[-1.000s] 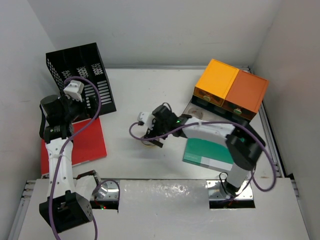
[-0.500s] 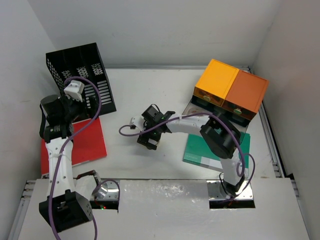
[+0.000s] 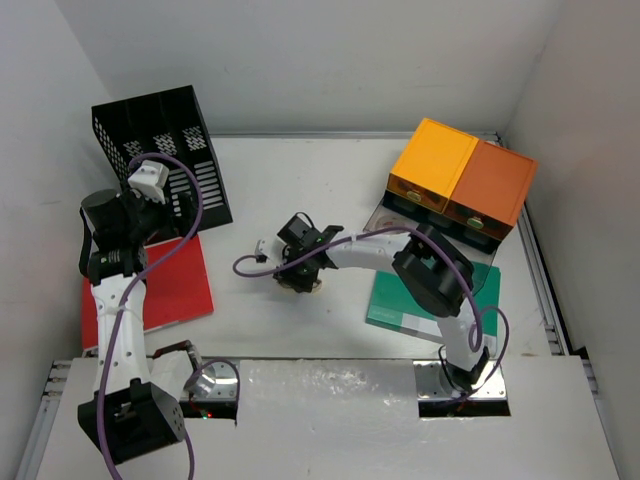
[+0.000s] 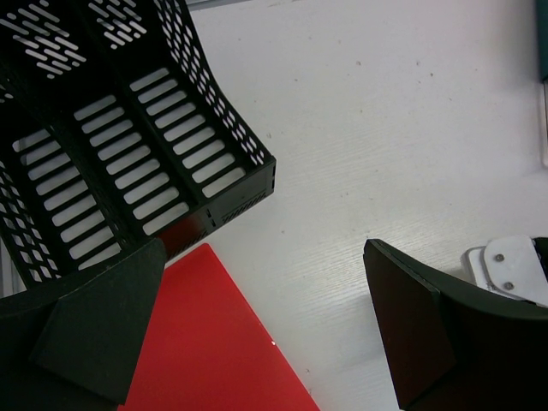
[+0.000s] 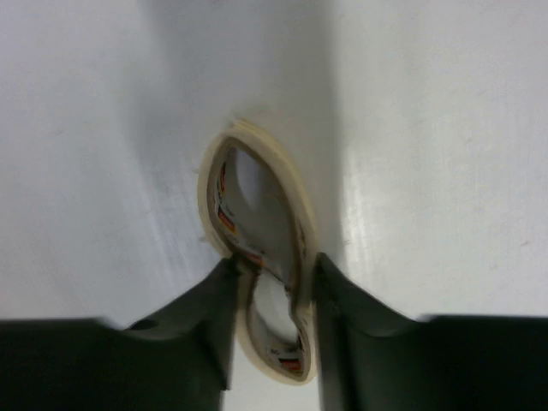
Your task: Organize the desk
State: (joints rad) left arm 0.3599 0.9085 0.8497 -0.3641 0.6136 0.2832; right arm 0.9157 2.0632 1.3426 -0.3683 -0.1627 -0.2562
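The right gripper (image 5: pixel 270 274) was clamped on a cream tape roll (image 5: pixel 287 231), pinching the ring out of round. The roll lay on the white desk (image 3: pixel 300 180) near its middle. From above, the gripper hid most of the roll. The print inside the roll's core was too blurred to read.

The left gripper (image 4: pixel 257 317) stood wide open and held nothing, its fingers cut off by the frame. It was above the corner of the black mesh file rack (image 4: pixel 111 154) and the red folder (image 4: pixel 214 342). The right arm covered part of a green book (image 3: pixel 400 300).
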